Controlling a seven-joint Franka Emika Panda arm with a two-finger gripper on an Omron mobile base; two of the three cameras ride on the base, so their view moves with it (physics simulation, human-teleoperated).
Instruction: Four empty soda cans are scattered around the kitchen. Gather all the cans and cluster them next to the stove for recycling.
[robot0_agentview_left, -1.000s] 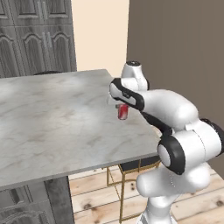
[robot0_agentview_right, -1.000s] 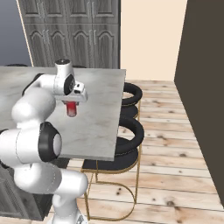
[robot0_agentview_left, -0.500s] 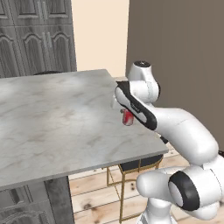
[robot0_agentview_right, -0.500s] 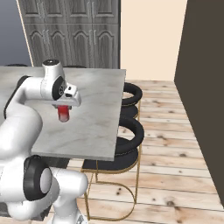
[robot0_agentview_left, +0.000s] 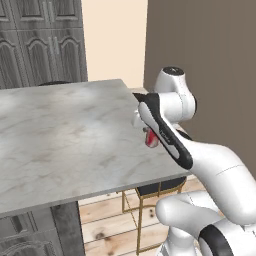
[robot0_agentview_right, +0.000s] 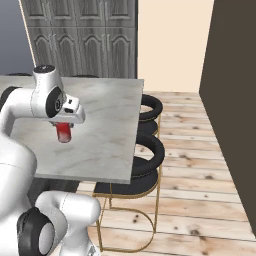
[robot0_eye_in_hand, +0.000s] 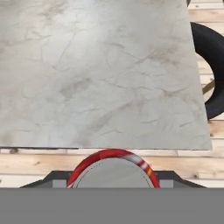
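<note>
Since a second ago the arm has swung, carrying the soda can (robot0_agentview_left: 151, 138) from above the counter's right part back towards the robot, to above its near edge.

Left base view: the gripper (robot0_agentview_left: 148, 134) sits at the right edge of the grey marble counter (robot0_agentview_left: 65, 135), mostly hidden behind the white forearm; the red can peeks out beneath it, raised off the surface.

Right base view: the gripper (robot0_agentview_right: 64, 126) points down with its jaws closed on the can (robot0_agentview_right: 64, 132), which hangs upright above the counter (robot0_agentview_right: 107, 135). Two black stools (robot0_agentview_right: 150, 152) with gold legs stand to the right.

Hand view: the can's silver top (robot0_eye_in_hand: 113, 171) sits between the fingers, the counter's edge and plank floor (robot0_eye_in_hand: 39, 162) beyond.
</note>
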